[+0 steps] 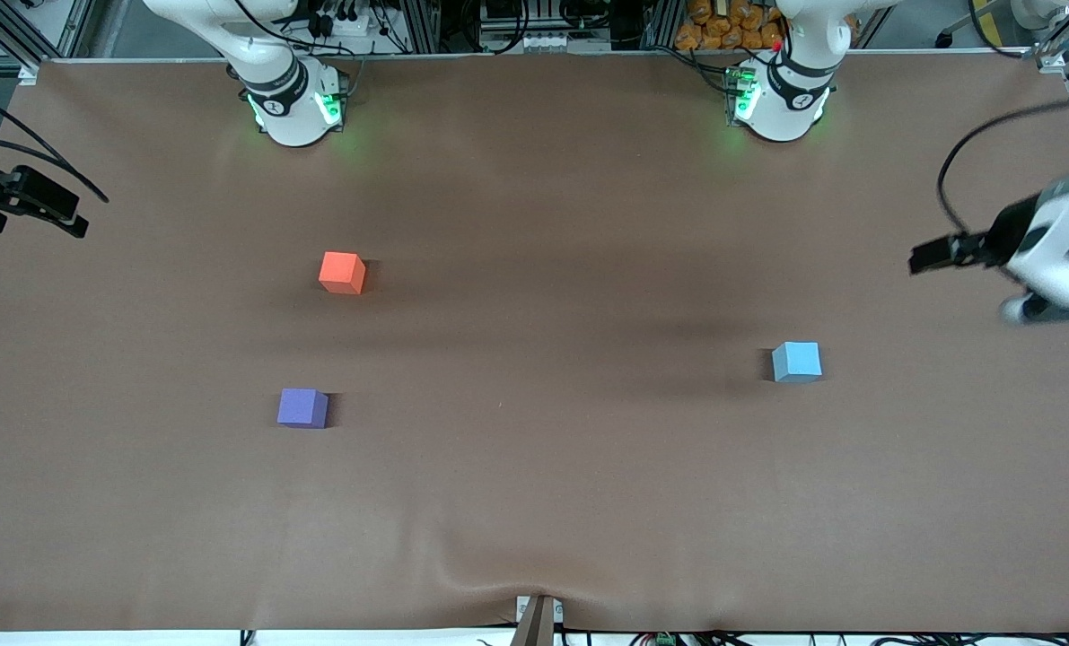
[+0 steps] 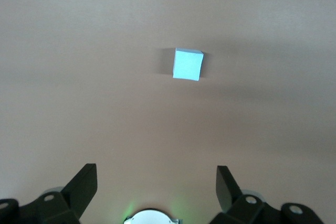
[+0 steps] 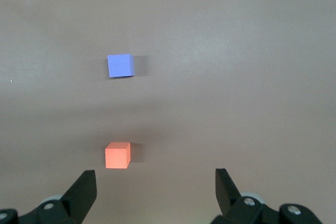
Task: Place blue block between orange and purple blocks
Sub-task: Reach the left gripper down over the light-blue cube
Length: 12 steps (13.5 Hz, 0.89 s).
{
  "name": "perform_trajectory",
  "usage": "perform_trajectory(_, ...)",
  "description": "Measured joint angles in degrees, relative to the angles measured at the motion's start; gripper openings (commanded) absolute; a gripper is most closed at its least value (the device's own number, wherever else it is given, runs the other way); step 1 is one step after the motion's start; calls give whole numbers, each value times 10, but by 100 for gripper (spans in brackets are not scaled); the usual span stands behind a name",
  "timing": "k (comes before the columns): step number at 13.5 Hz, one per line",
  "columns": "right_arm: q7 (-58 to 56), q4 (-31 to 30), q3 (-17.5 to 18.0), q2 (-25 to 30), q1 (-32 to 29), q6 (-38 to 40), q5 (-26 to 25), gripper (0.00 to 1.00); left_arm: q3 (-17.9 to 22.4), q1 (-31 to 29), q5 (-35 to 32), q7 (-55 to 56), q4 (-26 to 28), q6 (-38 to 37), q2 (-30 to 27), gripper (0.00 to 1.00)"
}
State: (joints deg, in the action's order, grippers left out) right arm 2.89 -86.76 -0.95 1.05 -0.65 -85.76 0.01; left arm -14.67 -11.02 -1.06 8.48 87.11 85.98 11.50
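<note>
Left gripper (image 1: 924, 257): raised over the tabletop (image 1: 534, 502) edge at the left arm's end, fingers spread apart, holding nothing.
Right gripper (image 1: 72, 224): raised over the right arm's end, fingers spread apart, holding nothing.
Blue block (image 1: 796, 362): on the tabletop, near the left gripper, well apart from the other cubes.
Orange block (image 1: 342, 272): ahead of the right gripper, farther from the front camera than the purple block (image 1: 302, 407).
</note>
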Motion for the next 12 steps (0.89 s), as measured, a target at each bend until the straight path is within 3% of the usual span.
perform_trajectory(6, 0, -1, -1, 0, 0, 0, 0, 100, -5, 7, 0, 0, 99, 153, 80, 100)
perform_trajectory(12, 0, -1, -1, 0, 0, 0, 0, 100, -5, 10, 1, 0, 142, 258, 135, 100)
